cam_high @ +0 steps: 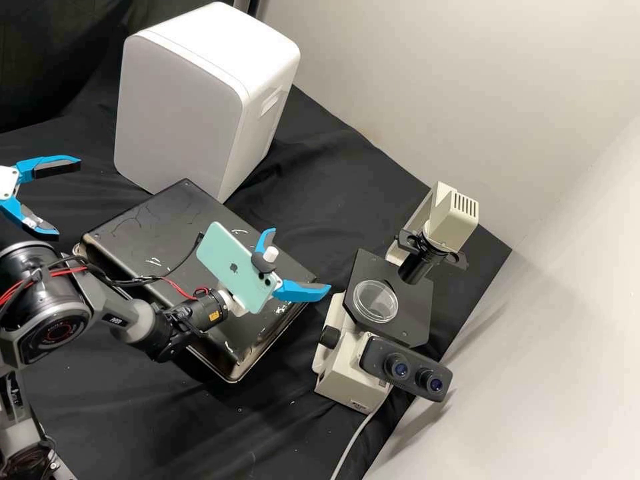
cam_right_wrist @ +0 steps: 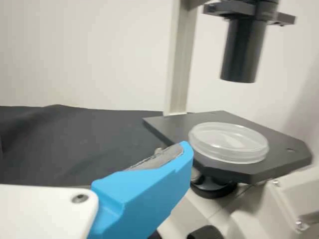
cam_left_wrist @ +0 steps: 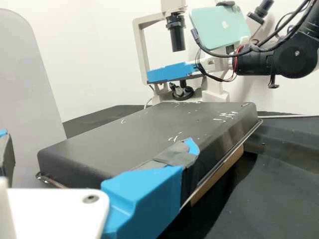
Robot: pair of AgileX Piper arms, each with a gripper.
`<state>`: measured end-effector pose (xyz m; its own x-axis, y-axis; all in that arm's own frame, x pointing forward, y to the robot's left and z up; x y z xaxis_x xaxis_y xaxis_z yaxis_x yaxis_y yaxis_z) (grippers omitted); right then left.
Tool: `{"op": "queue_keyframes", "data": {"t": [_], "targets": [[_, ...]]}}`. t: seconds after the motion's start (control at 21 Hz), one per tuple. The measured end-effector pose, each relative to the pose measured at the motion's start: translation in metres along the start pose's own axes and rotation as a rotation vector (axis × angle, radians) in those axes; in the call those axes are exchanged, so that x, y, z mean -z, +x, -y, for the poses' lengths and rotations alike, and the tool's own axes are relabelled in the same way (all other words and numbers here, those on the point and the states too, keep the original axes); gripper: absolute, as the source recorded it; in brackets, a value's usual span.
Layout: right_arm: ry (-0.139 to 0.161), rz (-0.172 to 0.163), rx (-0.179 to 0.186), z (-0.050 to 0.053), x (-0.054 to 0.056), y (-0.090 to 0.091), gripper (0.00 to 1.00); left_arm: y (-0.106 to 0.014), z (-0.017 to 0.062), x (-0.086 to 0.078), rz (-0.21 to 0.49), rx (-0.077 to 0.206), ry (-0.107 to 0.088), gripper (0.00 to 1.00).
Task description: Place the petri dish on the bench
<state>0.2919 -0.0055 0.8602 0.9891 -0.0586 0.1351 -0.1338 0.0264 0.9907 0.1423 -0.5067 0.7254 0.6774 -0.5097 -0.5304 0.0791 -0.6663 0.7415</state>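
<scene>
On the microscope stage (cam_high: 415,319) the petri dish (cam_high: 375,301) sits untouched; the right gripper (cam_high: 300,261), near it, gapes wide and empty; best straddle the rim level, close gently, lift straight up.

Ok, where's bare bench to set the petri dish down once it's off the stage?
Two patches of bare bench: one between the white box, the black tray and the microscope; one in front of the tray, beside the microscope's base. The gap between tray and microscope is tight.
</scene>
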Motion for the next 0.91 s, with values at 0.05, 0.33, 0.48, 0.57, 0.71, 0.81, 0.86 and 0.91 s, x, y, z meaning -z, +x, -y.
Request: {"op": "queue_keyframes", "data": {"t": [0.05, 0.33, 0.48, 0.57, 0.71, 0.81, 0.86, 0.91], "targets": [[-0.003, -0.001, -0.01, -0.002, -0.001, 0.0, 1.0, 0.0, 0.0, 0.0, 0.002, 0.0, 0.0, 1.0], [-0.005, 0.038, -0.048, -0.011, -0.016, 0.005, 1.0, 0.0, 0.0001, -0.002, 0.009, 0.001, 0.0, 1.0], [0.004, 0.043, -0.066, -0.016, -0.02, 0.011, 1.0, 0.0, 0.0001, -0.002, 0.009, 0.001, 0.0, 1.0], [0.015, 0.05, -0.074, -0.018, -0.023, 0.016, 1.0, 0.0, 0.0001, -0.002, 0.009, 0.001, 0.0, 1.0], [0.014, 0.06, -0.082, -0.021, -0.029, 0.025, 1.0, 0.0, 0.0001, -0.002, 0.009, 0.001, 0.0, 1.0], [0.014, 0.076, -0.08, -0.022, -0.033, 0.031, 1.0, 0.001, 0.001, -0.002, 0.011, 0.005, 0.005, 1.0], [0.013, 0.083, -0.085, -0.024, -0.035, 0.033, 1.0, 0.001, 0.0019, -0.002, 0.011, 0.01, 0.003, 1.0], [0.013, 0.088, -0.087, -0.025, -0.038, 0.034, 1.0, 0.001, 0.0027, -0.002, 0.015, 0.015, 0.002, 1.0]]}}
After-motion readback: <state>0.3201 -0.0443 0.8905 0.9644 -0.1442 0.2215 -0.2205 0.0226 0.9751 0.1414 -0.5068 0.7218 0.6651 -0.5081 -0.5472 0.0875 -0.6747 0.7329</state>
